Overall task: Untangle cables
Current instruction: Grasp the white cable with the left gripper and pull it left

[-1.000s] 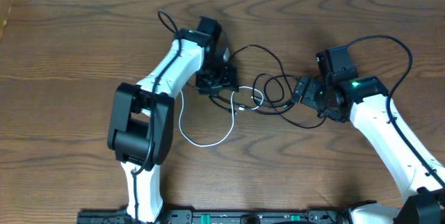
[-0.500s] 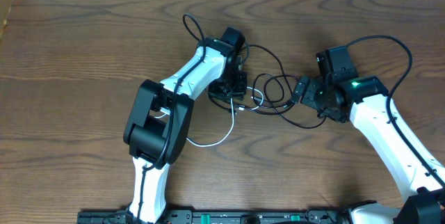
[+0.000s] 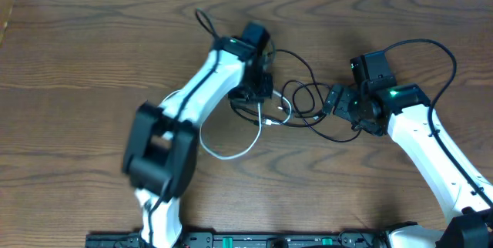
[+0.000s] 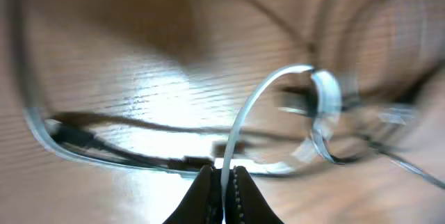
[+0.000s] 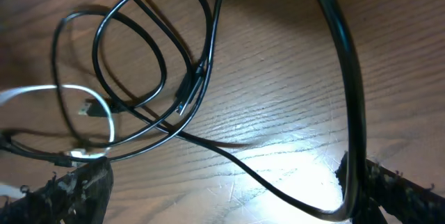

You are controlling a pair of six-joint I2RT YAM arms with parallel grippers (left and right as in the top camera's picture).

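A tangle of cables lies mid-table. The white cable (image 3: pixel 231 157) curves from a loose loop at the front up into the black cables (image 3: pixel 302 94), which form overlapping loops. My left gripper (image 3: pixel 260 102) is at the tangle's left side, shut on the white cable (image 4: pixel 240 123); the cord runs out from between the closed fingertips (image 4: pixel 206 189) and arcs off to a small loop. My right gripper (image 3: pixel 337 100) stands open at the tangle's right side. In its wrist view a black cable (image 5: pixel 278 179) crosses the table between the wide-apart fingers (image 5: pixel 69 189), and the black loops (image 5: pixel 132 50) lie beyond.
The wooden table (image 3: pixel 77 63) extends on all sides of the tangle. A thicker black cord (image 3: pixel 431 46) arches off the right arm, and another (image 3: pixel 202 21) sticks out behind the left arm. A rail (image 3: pixel 254 240) runs along the front edge.
My left arm has moved only a little and its gripper has closed on the white cable. The right arm and its open gripper have not moved.
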